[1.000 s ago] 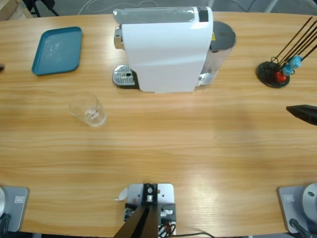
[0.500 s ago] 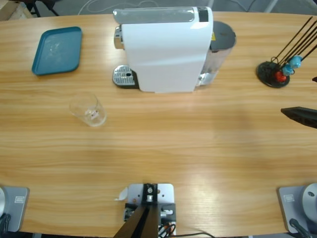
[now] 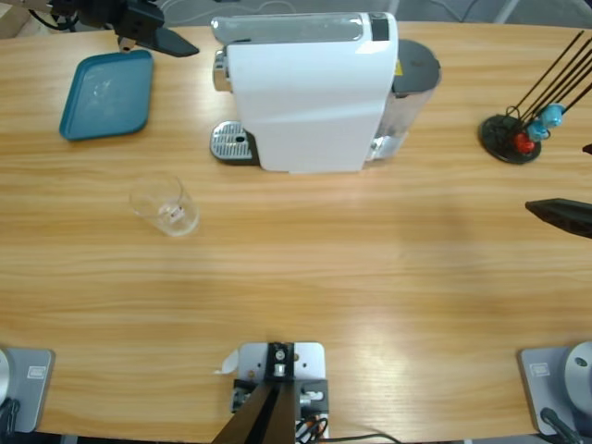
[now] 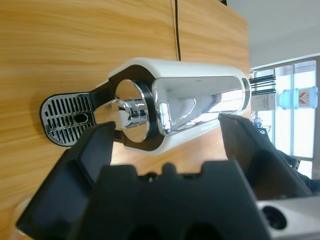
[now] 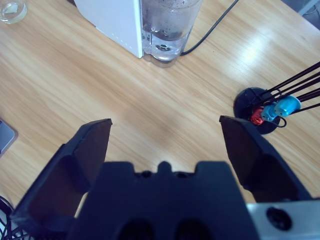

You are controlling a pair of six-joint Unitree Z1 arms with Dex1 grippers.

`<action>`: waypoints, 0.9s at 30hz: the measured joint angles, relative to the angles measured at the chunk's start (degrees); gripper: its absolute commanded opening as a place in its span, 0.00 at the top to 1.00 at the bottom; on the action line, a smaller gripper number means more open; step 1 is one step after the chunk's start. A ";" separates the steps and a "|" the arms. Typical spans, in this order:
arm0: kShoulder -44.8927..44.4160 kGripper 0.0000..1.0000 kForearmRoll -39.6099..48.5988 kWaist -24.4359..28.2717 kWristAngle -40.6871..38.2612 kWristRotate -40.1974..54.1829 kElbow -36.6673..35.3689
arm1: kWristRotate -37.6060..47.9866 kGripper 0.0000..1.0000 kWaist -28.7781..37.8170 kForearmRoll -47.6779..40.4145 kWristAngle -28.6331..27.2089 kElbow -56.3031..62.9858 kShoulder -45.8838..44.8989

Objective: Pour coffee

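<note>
The coffee itself cannot be seen: the small clear glass [image 3: 166, 204] at the left of the high view, below the blue tray [image 3: 106, 93], looks empty, and it stands well apart from the drip grate [image 3: 232, 142] of the white coffee machine [image 3: 310, 91].

The glass will likely handle as light, rigid, slippery and breakable, so a grip around its side wall at mid height looks safest. It appears upright, mouth up, with its long axis vertical.

The machine lies lengthwise across the top of the frame, spout and grate at its left end, water tank [image 5: 167, 27] at its right.

The left gripper [image 3: 155, 37] sits in the upper left corner, jaws spread wide with nothing between them, aimed at the machine's front. The right gripper [image 5: 165, 140], at the right edge near the capsule stand [image 3: 511, 137], is likewise spread wide and empty.
</note>
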 measured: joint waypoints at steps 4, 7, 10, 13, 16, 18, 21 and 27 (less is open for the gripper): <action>0.27 1.00 0.00 0.40 0.00 0.00 -1.21 | 0.00 0.05 0.00 0.00 0.00 0.00 0.00; 0.47 1.00 0.00 0.46 -0.06 -0.55 -2.12 | 0.00 0.05 0.00 0.00 0.02 0.00 0.05; 0.94 1.00 0.00 0.47 -0.38 -1.62 -2.16 | -0.01 0.05 0.00 0.00 0.23 0.00 0.14; 1.45 1.00 0.00 0.47 -0.71 -2.36 -2.16 | -0.01 0.05 0.00 0.00 0.31 0.00 0.27; 1.92 1.00 0.00 0.47 -0.95 -2.56 -2.16 | -0.24 0.05 0.00 0.00 0.49 0.00 0.36; 1.94 1.00 0.00 0.55 -0.95 -2.57 -2.16 | -0.35 0.05 0.00 0.00 0.58 0.00 0.50; 1.94 1.00 0.03 0.90 -0.95 -2.57 -2.15 | -0.40 0.05 0.00 0.00 0.63 0.00 0.54; 1.94 1.00 0.03 1.03 -1.61 -2.57 -2.14 | -0.40 0.05 0.00 0.00 0.63 0.00 0.54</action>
